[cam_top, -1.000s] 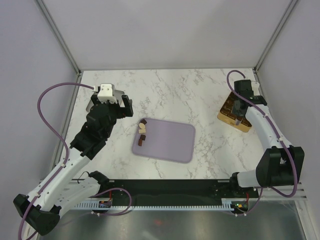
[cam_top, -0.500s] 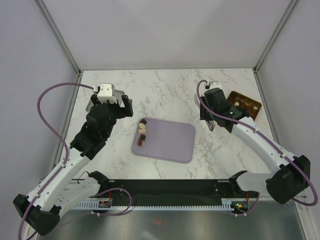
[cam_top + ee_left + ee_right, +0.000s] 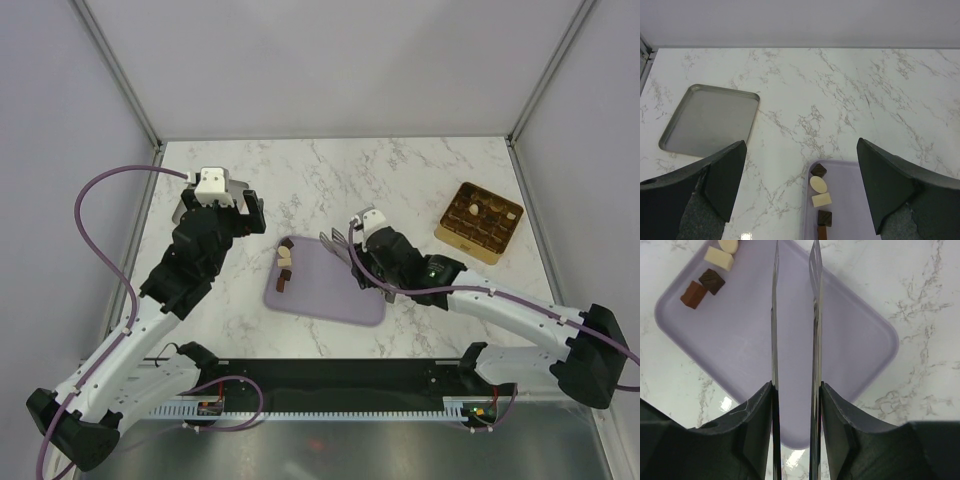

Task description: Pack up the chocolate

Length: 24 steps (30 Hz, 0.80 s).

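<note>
Several chocolate pieces (image 3: 285, 266), dark brown, mid brown and cream, lie in a line at the left end of the lilac tray (image 3: 335, 292). More pieces fill cells of the gold box (image 3: 481, 222) at the right. My right gripper (image 3: 360, 256) is shut on metal tongs (image 3: 338, 243). The tongs' blades (image 3: 775, 315) stand parallel and apart over the tray's middle (image 3: 740, 340), with nothing between them, and the chocolate pieces (image 3: 710, 276) lie left of their tips. My left gripper (image 3: 222, 210) hangs open left of the tray, with nothing between its fingers (image 3: 730, 175).
A grey metal tray (image 3: 705, 120) lies on the marble table near the back left corner. The frame's posts and grey walls close in the table on three sides. My arm bases sit along the near edge.
My right arm has swung left from the gold box to over the lilac tray, carrying the tongs. The left arm has stayed still.
</note>
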Each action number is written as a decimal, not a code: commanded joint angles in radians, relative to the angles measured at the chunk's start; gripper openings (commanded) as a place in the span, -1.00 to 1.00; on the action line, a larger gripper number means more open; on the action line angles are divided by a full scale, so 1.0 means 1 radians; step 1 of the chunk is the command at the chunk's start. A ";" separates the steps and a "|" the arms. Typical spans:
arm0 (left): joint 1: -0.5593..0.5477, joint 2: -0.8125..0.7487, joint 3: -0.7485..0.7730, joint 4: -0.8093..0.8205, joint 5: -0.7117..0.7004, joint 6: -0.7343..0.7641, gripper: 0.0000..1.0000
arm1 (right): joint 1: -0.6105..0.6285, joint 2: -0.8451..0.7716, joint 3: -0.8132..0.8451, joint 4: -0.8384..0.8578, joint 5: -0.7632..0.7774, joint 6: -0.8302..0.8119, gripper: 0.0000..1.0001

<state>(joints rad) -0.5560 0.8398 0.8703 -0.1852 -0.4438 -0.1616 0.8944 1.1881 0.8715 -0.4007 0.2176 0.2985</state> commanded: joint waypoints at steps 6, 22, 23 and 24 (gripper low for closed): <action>0.004 -0.007 0.016 0.033 -0.049 0.037 0.99 | 0.214 0.114 0.043 0.112 0.144 0.211 0.01; 0.002 -0.005 0.016 0.036 -0.045 0.040 0.99 | 0.452 0.301 0.182 0.088 0.313 0.496 -0.01; 0.002 -0.005 0.018 0.035 -0.045 0.040 0.99 | 0.462 0.321 0.188 0.085 0.312 0.501 -0.01; 0.002 -0.007 0.016 0.035 -0.045 0.040 0.99 | 0.463 0.333 0.199 0.077 0.313 0.513 -0.02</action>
<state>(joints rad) -0.5560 0.8398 0.8703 -0.1852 -0.4648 -0.1509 1.3399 1.4940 1.0164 -0.3298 0.4965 0.7452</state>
